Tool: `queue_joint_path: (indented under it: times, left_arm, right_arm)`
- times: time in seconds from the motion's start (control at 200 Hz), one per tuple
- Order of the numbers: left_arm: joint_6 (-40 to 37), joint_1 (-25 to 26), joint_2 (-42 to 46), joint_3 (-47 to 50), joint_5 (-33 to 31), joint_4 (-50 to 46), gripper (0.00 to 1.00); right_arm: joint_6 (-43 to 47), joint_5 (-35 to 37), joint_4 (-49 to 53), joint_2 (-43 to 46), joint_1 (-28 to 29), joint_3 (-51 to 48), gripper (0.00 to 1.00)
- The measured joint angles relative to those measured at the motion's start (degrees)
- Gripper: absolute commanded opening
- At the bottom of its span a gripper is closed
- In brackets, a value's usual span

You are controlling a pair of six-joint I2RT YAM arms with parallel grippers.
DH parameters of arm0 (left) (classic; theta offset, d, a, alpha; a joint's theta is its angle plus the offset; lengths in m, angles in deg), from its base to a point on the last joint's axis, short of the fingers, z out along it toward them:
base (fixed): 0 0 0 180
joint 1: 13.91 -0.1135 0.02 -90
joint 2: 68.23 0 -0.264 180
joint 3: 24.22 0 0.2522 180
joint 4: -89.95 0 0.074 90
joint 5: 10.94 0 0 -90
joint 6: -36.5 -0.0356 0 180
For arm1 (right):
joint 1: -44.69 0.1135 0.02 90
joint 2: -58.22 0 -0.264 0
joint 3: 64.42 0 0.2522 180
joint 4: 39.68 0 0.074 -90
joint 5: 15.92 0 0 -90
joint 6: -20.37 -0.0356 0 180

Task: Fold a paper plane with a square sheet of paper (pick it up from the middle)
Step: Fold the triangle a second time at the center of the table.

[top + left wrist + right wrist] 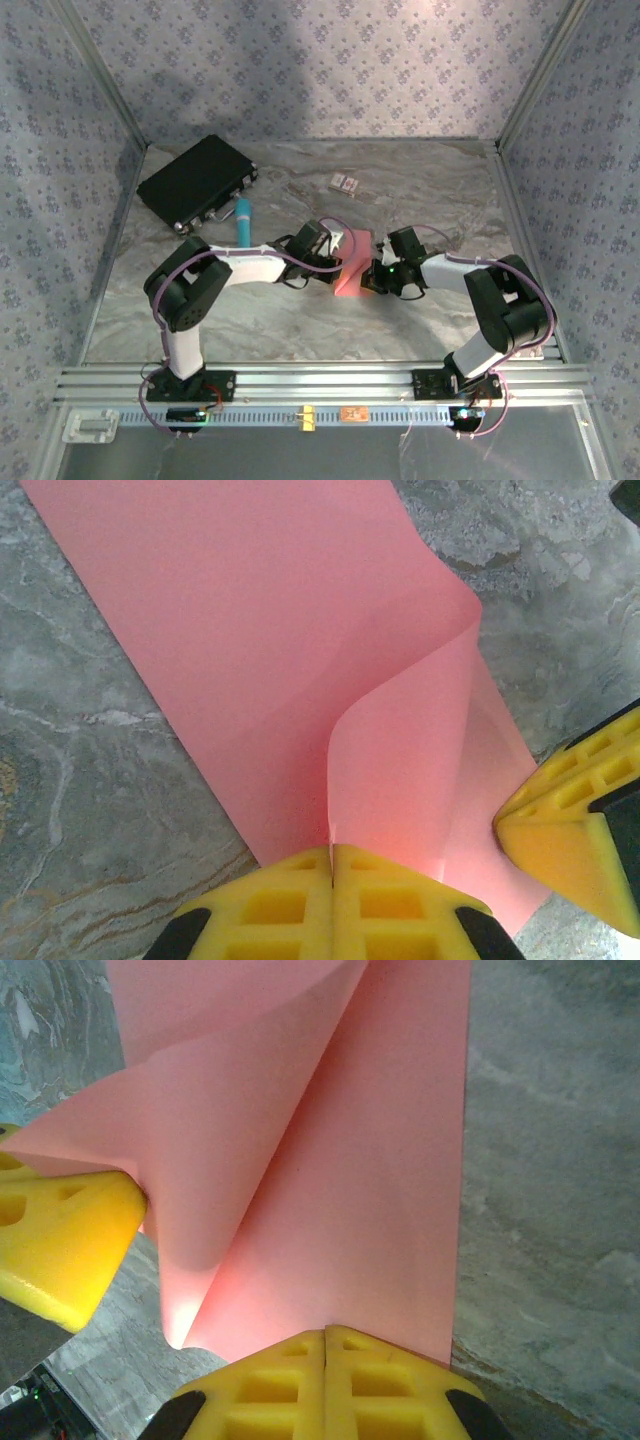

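– Marble table (300, 320), centre: your left gripper (332, 865) is clamped on the square sheet of paper (280, 660), jaws pressed together. Confirm the other?
– Confirmed. Your right gripper (325, 1345) presses down on the same sheet, which bows up between the two. Beyond: teal marker (242, 222), then patterned card (344, 183) and black case (197, 180) farther back.

thin square paper sheet (250, 610): salmon-pink, unpatterned
left gripper's ribbed plastic fingers (270, 910): yellow
stone-look tabletop (80, 780): veined in grey
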Motion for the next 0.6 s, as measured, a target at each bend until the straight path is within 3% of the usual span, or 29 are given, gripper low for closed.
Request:
queue_joint_path:
  times: [0.6]
  left_arm:
    - [-0.39,0.0,-2.01,-1.2,0.0,-0.46,0.0]
  right_arm:
    - [0.0,-0.04,0.2,0.0,-0.17,0.0,0.04]
